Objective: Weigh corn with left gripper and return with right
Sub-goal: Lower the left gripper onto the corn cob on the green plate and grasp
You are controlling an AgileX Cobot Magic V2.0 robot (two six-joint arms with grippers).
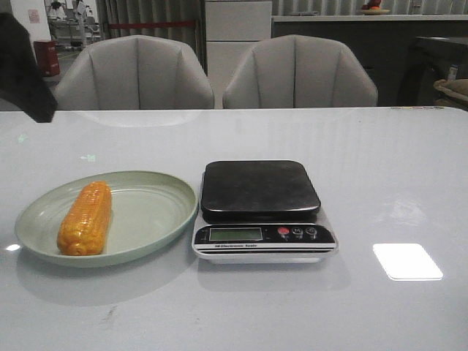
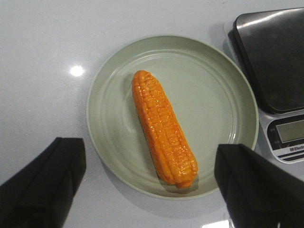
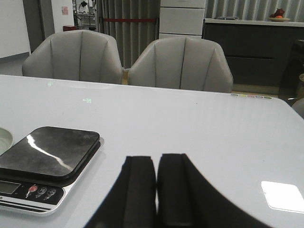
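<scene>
The left gripper (image 2: 149, 183) hangs wide open and empty above the one corn (image 2: 163, 127) lying on the single green plate (image 2: 114, 142) beside one scale (image 1: 261, 212), while only the right wrist view shows the right gripper (image 3: 156, 190), fingers together, holding nothing.

The left fingers (image 2: 45, 183) are matte black, broad and flat, with angular cut edges and blunt tips. No screws, cables or markings show on them. The right fingers (image 3: 138, 190) are the same matte black, two flat slabs with rounded upper corners and a thin seam between them. They widen toward the base. In the front view a black part of the left arm (image 1: 22, 69) shows at the edge, dark and smooth, with a pointed lower corner.
</scene>
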